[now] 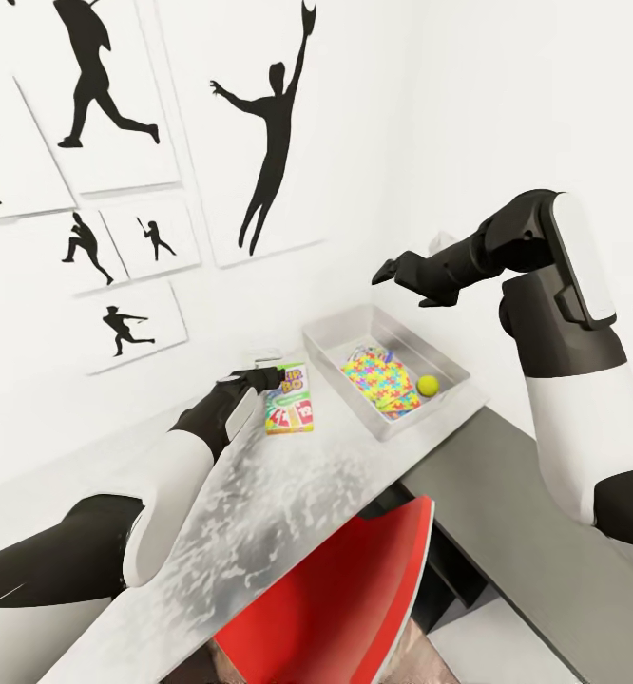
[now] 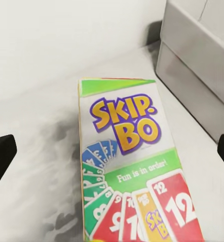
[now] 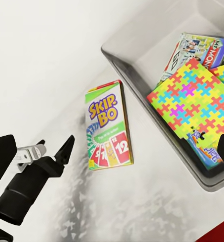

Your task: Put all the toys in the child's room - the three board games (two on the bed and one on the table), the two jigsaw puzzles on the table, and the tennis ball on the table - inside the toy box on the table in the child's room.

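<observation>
Left end effector (image 1: 267, 377) wide open beside board game (image 1: 289, 398), right end effector (image 1: 385, 274) open, empty

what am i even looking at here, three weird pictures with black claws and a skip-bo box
It is a simulated two-armed robot tidying toys. The big picture looks down from its head; the other two come from cameras on its wrists.

On the pale table lies a Skip-Bo box, beside a grey toy box. That tray already holds a jigsaw puzzle, a tennis ball and, seen from the right wrist, a Monopoly box.

The left gripper sits open at the Skip-Bo box's edge, holding nothing. The right gripper hangs open above the tray, empty too. A red chair stands below.
</observation>
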